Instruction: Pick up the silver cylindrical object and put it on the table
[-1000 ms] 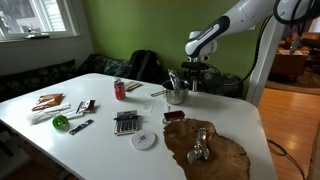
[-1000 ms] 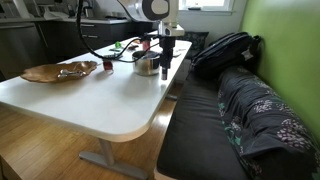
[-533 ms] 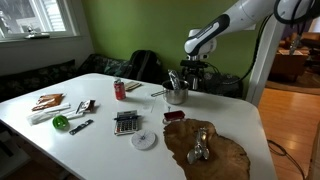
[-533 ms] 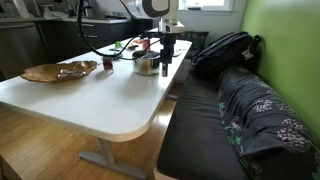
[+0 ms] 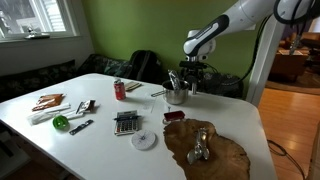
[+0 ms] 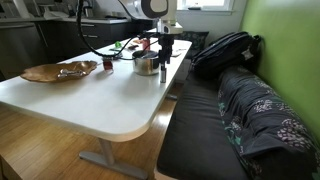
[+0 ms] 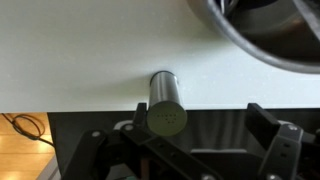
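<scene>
- The gripper (image 7: 186, 140) is seen spread wide in the wrist view, its dark fingers (image 7: 283, 148) set well apart, and nothing is held.
- The silver cylindrical object (image 7: 166, 100) is found between the fingers, closer to one than the other, with a clear gap only to the farther one.
- It stands upright on the table (image 7: 60, 50), close to the table's edge, and a thin shadow is cast around its base.
- Its wall is smooth, brushed grey metal with a soft vertical sheen; its flat round top looks duller and slightly speckled.
- Just beyond the gripper and off to one side, the curved rim of a polished metal pot (image 7: 268, 30) is seen, apart from the cylinder.
- In both exterior views the gripper (image 5: 186, 84) (image 6: 165, 62) is lowered beside that pot (image 5: 176, 96) (image 6: 146, 65); the cylinder itself can be made out there.
- The tabletop (image 5: 100, 150) (image 6: 100, 100) is smooth, white and round-cornered.
- Farther from the gripper an irregular brown wood slab (image 5: 210, 152) (image 6: 58, 71) lies flat on the table, and a red can (image 5: 119, 90) and a grey calculator (image 5: 126, 122) are set well away.
</scene>
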You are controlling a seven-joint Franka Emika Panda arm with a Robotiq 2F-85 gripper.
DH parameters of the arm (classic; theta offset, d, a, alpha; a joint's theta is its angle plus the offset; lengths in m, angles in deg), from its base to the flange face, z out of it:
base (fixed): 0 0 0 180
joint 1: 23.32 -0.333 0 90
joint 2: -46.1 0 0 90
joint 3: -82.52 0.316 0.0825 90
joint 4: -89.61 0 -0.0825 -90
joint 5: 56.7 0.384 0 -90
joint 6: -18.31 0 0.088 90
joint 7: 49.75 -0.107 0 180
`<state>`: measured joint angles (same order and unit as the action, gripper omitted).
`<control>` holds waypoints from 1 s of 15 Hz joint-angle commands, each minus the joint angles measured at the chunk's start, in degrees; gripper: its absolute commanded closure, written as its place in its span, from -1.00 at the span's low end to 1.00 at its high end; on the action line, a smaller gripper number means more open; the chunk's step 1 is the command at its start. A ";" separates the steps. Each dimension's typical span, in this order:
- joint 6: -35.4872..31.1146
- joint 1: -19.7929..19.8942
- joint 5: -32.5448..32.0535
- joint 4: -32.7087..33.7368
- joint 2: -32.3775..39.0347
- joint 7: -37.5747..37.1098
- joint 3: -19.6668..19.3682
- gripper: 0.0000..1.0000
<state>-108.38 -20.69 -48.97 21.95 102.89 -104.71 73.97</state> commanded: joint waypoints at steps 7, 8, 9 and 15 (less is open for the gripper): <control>0.57 -0.97 -0.52 -4.35 -4.36 -0.39 -0.39 -1.00; 0.30 -1.12 -0.79 -5.33 -5.62 -0.35 -0.60 -1.00; 0.13 -0.89 -0.44 -6.60 -7.31 0.30 -0.18 -1.00; -2.17 3.98 7.28 -19.89 -22.57 19.23 7.21 -1.00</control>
<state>-108.49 -19.34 -45.73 13.20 90.20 -95.04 77.85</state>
